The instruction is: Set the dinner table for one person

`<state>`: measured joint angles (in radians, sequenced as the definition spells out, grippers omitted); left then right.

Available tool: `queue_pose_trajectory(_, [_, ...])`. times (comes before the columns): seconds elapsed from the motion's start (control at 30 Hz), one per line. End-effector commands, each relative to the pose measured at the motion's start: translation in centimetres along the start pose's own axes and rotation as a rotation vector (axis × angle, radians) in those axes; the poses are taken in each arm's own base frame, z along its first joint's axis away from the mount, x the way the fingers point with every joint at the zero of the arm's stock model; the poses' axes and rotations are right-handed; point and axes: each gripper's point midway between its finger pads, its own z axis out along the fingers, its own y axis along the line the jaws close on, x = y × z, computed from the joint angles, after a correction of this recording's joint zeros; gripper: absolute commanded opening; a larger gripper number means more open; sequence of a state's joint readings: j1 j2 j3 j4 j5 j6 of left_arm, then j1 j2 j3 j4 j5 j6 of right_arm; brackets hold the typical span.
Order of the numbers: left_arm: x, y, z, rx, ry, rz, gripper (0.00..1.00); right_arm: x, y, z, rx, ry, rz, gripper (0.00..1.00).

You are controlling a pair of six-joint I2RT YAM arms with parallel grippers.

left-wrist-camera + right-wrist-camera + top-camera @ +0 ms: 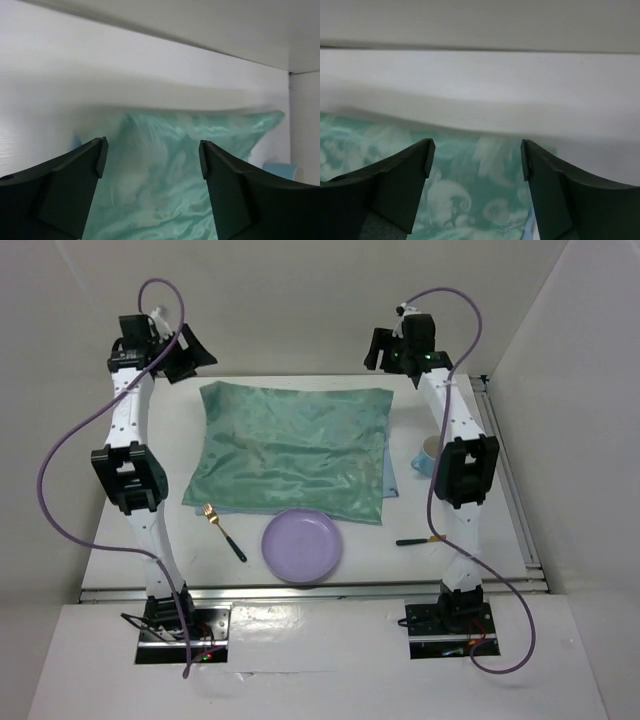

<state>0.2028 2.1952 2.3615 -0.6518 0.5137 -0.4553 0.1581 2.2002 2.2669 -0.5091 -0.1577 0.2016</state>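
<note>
The white dinner table carries a green patterned cloth spread across its middle. A purple plate sits at the near edge, just off the cloth. A gold fork with a dark handle lies left of the plate. A dark-handled utensil lies right of it. A light blue cup stands at the right, partly hidden by the right arm. My left gripper is open above the cloth's far left corner. My right gripper is open above the far right corner.
White walls close in the table at the back and right. A metal rail runs along the near edge. A blue edge of a second cloth shows under the green one at the right.
</note>
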Motion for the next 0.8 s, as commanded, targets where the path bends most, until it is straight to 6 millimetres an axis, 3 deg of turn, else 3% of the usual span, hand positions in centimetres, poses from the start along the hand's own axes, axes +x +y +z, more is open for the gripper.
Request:
queue_pose_trajectory(0.0, [-1.0, -0.2, -1.0, -0.083, -0.046, -0.027, 0.93, -3.8, 1.0, -0.8, -0.020, -0.085, 0.004, 0.83])
queue_pose_trajectory(0.1, [-1.5, -0.2, -2.7, -0.093, -0.113, -0.014, 1.00, -2.4, 1.3, -2.0, -0.017, -0.076, 0.001, 0.84])
queue_pose_trajectory(0.13, [0.2, 0.8, -2.7, -0.123, -0.086, -0.033, 1.00, -2.1, 1.5, -2.6, -0.029, -0.075, 0.000, 0.83])
queue_pose_trajectory(0.17, [-0.2, 0.2, -4.6, -0.137, -0.109, -0.030, 0.96, -1.0, 1.9, -3.8, -0.048, -0.055, 0.016, 0.80])
queue_pose_trajectory(0.2, [0.4, 0.4, -5.2, -0.155, -0.098, -0.039, 0.92, -0.5, 2.1, -4.4, -0.055, -0.042, 0.017, 0.77])
queue_pose_trajectory(0.23, [1.2, 0.6, -5.7, -0.175, -0.077, -0.043, 0.83, -0.1, 2.1, -4.9, -0.053, -0.033, 0.039, 0.72])
queue_pose_trajectory(0.27, [2.8, 1.2, -6.3, -0.208, -0.046, -0.063, 0.55, 2.1, 2.7, -6.1, -0.070, 0.028, 0.044, 0.65])
queue_pose_trajectory(0.3, [4.0, 1.7, -6.7, -0.237, -0.018, -0.080, 0.36, 3.2, 3.1, -6.6, -0.072, 0.053, 0.056, 0.57])
queue_pose_trajectory(0.33, [5.6, 2.7, -7.2, -0.288, 0.020, -0.093, 0.21, 4.5, 3.1, -7.1, -0.073, 0.085, 0.086, 0.35])
queue_pose_trajectory(0.37, [8.5, 4.8, -7.3, -0.338, 0.085, -0.134, 0.09, 7.3, 3.6, -8.5, -0.079, 0.141, 0.107, 0.22])
queue_pose_trajectory(0.4, [10.0, 5.5, -7.5, -0.363, 0.112, -0.147, 0.00, 8.8, 4.0, -9.2, -0.083, 0.164, 0.118, 0.11])
queue_pose_trajectory(0.43, [11.0, 6.0, -8.5, -0.391, 0.121, -0.173, 0.00, 9.9, 3.9, -9.8, -0.074, 0.181, 0.160, 0.00])
queue_pose_trajectory(0.47, [14.2, 8.3, -8.8, -0.452, 0.181, -0.224, 0.00, 13.9, 4.5, -10.3, -0.074, 0.255, 0.174, 0.00])
queue_pose_trajectory(0.53, [16.7, 10.5, -9.5, -0.526, 0.215, -0.283, 0.01, 15.2, 5.0, -12.4, -0.039, 0.253, 0.198, 0.00])
queue_pose_trajectory(0.57, [18.9, 11.6, -10.1, -0.568, 0.254, -0.340, 0.28, 16.3, 5.3, -13.0, -0.021, 0.266, 0.226, 0.00])
queue_pose_trajectory(0.63, [20.5, 13.4, -10.7, -0.590, 0.273, -0.406, 0.52, 18.6, 5.7, -14.2, -0.002, 0.289, 0.238, 0.00])
queue_pose_trajectory(0.7, [23.7, 15.4, -10.9, -0.593, 0.326, -0.514, 0.60, 20.1, 5.6, -14.9, 0.028, 0.313, 0.278, 0.00])
queue_pose_trajectory(0.77, [25.0, 16.3, -10.4, -0.565, 0.340, -0.556, 0.60, 21.3, 5.0, -15.3, 0.077, 0.349, 0.322, 0.00])
